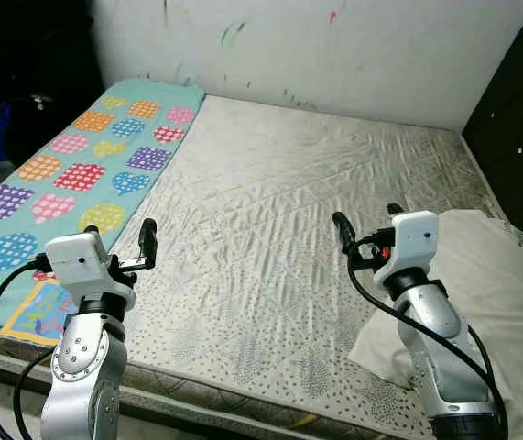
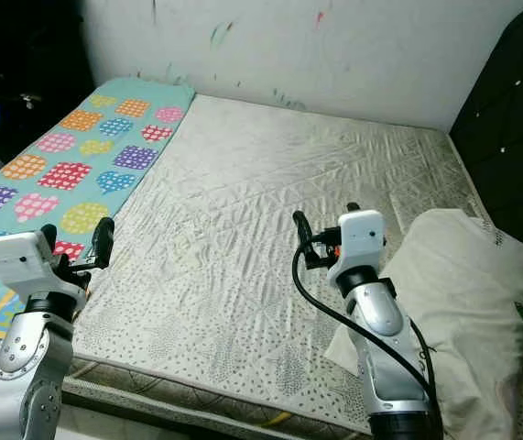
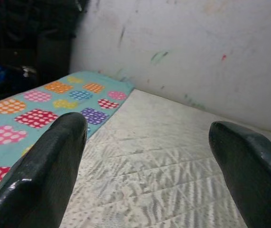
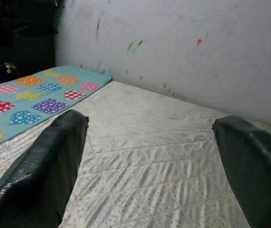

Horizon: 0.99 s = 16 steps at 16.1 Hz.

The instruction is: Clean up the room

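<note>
A bare quilted mattress (image 1: 316, 220) is seen spread across most of the bed, its pale surface creased and stitched in diamonds. Along the mattress's left edge a teal blanket (image 1: 78, 174) printed with dotted patches in many colours is laid flat, reaching from the wall end towards the near corner. At the right side a white pillow (image 2: 463, 302) is lying on the mattress, just beside a dark padded headboard (image 1: 522, 128) that is set against that edge of the bed. Behind the bed a white wall (image 1: 334, 46) is marked with small smears of green and red. To the far left a dark, cluttered area is visible, but its contents cannot be made out. The left hand (image 1: 119, 240) is held above the near left part of the bed, over the border where the blanket meets the mattress; its fingers (image 3: 54, 166) are spread wide apart and nothing is held between them. The right hand (image 1: 366, 220) is raised over the near right part of the mattress, close to the pillow but apart from it; its fingers (image 4: 50, 166) are likewise parted, with nothing gripped. Both hands are pointed towards the wall. A black cable (image 1: 398, 316) is looped along the right arm.
</note>
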Motion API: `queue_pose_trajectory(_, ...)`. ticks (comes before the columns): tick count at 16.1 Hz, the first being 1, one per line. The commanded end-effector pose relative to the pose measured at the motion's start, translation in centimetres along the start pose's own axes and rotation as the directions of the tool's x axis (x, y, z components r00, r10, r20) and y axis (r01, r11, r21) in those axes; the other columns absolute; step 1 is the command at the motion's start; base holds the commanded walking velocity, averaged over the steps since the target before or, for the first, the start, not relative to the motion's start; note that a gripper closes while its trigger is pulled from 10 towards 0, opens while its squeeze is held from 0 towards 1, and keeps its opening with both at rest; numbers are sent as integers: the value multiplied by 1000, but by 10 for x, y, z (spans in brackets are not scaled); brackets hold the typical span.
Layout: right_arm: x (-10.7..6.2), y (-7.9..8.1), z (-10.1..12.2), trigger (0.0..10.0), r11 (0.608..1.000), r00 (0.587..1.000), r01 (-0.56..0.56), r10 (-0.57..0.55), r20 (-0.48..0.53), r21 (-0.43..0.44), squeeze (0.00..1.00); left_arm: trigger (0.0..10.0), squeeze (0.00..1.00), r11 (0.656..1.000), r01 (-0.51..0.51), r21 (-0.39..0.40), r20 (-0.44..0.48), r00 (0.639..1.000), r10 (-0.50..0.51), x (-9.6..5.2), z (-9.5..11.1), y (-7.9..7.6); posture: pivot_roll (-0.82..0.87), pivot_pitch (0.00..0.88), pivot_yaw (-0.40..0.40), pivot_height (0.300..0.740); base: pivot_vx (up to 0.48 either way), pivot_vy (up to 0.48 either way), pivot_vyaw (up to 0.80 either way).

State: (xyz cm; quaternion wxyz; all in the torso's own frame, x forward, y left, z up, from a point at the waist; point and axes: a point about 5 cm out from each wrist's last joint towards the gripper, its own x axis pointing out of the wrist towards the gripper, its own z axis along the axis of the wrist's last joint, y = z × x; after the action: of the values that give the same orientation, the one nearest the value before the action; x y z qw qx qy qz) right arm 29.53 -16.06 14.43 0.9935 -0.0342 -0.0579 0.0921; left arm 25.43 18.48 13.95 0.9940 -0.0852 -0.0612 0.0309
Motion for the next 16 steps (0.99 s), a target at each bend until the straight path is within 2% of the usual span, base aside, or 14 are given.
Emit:
queue_pose_trajectory(1, -3, -8, 2, 10000, 999, 999, 33, -33, -4, -11, 0, 10000, 0, 1000, 14, -6, -11, 1000, -14, -2, 0, -5, -35, 0, -62, 740, 0, -285, 0)
queue_pose_trajectory(3, -8, -12, 1, 10000, 999, 999, 52, -52, -15, -14, 0, 10000, 0, 1000, 26, -12, -25, 999, -27, -5, -1, -7, -37, 0, -58, 740, 0, -319, 0)
queue_pose_trajectory(6, -13, -9, -1, 10000, 999, 998, 48, -48, -29, -4, 0, 10000, 0, 999, 35, -7, -39, 999, -35, -8, 1, -7, -32, 0, -56, 740, 0, -337, 0)
queue_pose_trajectory(16, -16, -9, 0, 10000, 999, 998, 49, -49, -45, 2, 0, 10000, 0, 999, 36, 5, -63, 997, -36, -12, 4, -5, -32, 0, -52, 740, 0, -336, 0)
